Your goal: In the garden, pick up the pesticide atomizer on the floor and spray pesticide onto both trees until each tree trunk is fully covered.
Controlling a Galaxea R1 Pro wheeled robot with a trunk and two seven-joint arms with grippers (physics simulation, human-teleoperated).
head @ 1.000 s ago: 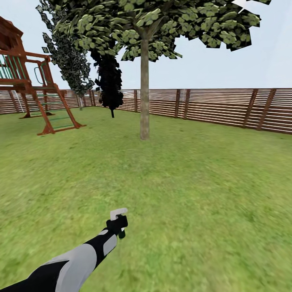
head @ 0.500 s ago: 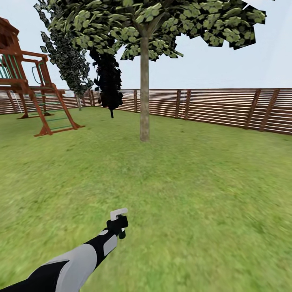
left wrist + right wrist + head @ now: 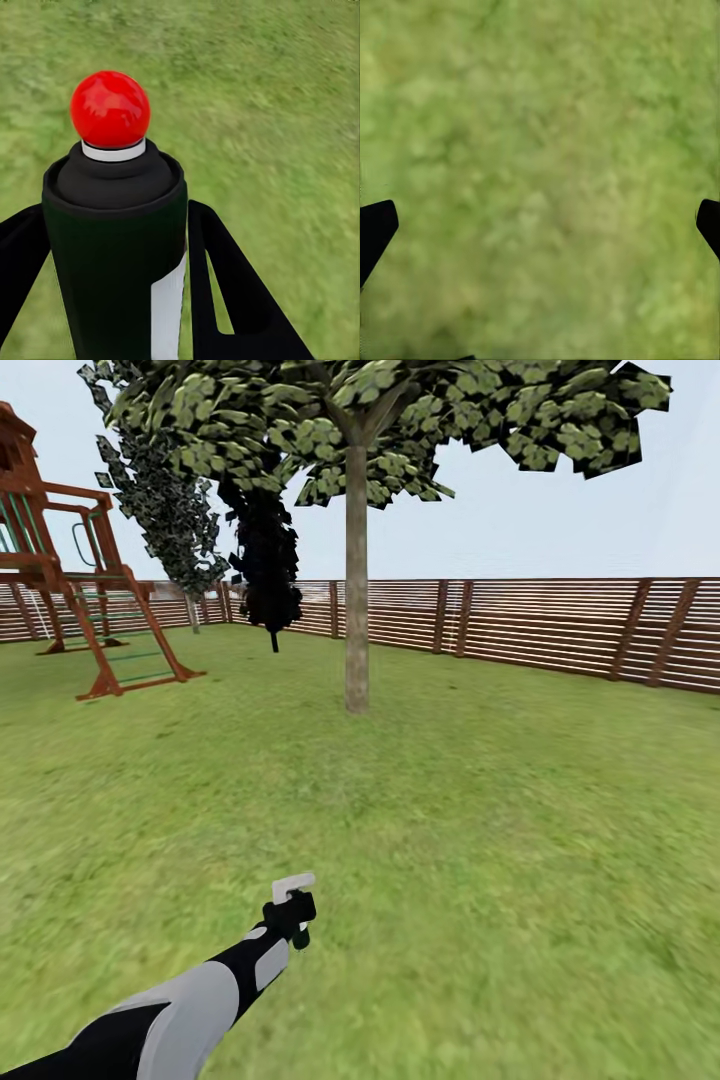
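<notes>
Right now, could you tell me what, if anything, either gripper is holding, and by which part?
The left gripper holds the pesticide atomizer by the sides of its dark body, below the red cap. The right gripper is open over grass, holding nothing.

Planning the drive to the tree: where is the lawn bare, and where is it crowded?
Bare grass runs from the left gripper, shut on the pesticide atomizer, up to the tree trunk, and rightward to the fence. It is crowded far left, around the playset and dark conifers.

Green lawn [image 3: 480, 840] carries a tree trunk [image 3: 356, 580], a wooden playset [image 3: 80, 600] and a slatted fence [image 3: 540, 625].
</notes>
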